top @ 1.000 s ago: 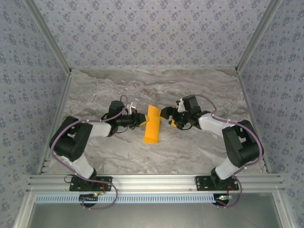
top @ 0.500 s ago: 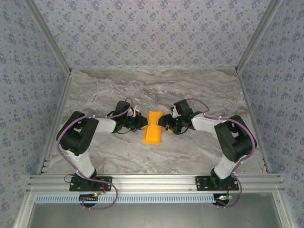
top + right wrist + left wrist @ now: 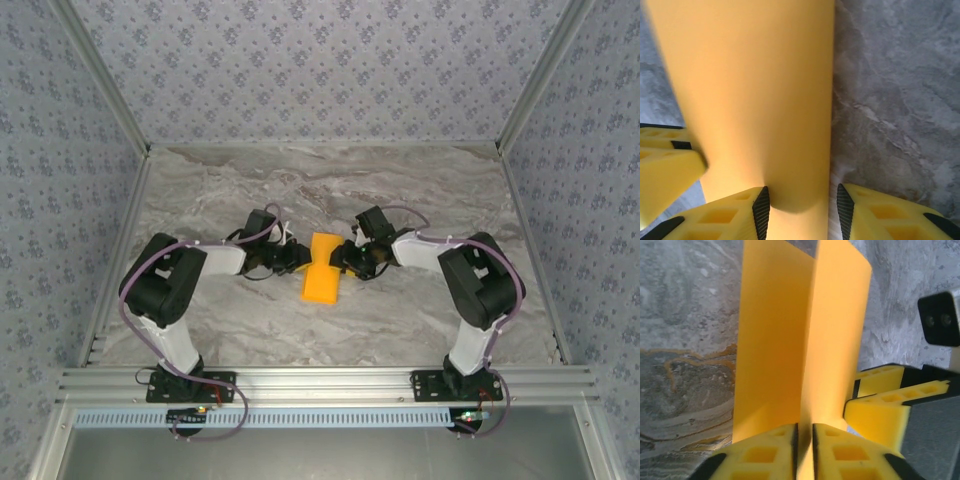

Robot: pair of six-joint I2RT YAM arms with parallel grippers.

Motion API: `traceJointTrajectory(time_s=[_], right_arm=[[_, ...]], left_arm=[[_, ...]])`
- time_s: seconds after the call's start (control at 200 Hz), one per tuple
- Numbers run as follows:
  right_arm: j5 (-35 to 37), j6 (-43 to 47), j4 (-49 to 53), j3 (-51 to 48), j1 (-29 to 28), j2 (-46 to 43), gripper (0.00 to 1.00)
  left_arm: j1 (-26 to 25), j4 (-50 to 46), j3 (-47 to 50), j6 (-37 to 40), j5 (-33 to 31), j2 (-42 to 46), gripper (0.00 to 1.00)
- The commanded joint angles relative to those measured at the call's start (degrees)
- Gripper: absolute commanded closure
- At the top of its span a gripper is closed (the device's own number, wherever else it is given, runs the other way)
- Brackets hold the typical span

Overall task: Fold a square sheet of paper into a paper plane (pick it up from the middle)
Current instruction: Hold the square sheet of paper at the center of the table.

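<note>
We find open table (image 3: pixel 420 190) beyond and before the folded paper (image 3: pixel 321 282); the left gripper (image 3: pixel 300 258) and right gripper (image 3: pixel 343 258) block its flanks.

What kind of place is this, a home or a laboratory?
Probably a laboratory test booth: two robot arms bolted to an aluminium rail, a marble-patterned table, patterned wall panels closing it in.

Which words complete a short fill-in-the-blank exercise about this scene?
1. The folded sheet of paper is ____ in colour.
2. Seen from above, it lies ____ the left gripper and the right gripper.
3. In the right wrist view, the right gripper's jaws stand ____ around one edge of the paper.
Missing words: orange; between; open.
</note>
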State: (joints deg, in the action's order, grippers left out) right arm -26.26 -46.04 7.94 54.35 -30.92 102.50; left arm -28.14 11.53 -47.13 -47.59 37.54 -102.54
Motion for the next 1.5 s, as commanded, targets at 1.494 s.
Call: traceJointTrajectory(time_s=[1.494], right_arm=[[14.1, 0.5, 19.8, 11.3, -7.3, 19.2, 0.48]], left_arm=[[3.4, -2.7, 1.4, 1.9, -1.0, 7.1, 0.65]])
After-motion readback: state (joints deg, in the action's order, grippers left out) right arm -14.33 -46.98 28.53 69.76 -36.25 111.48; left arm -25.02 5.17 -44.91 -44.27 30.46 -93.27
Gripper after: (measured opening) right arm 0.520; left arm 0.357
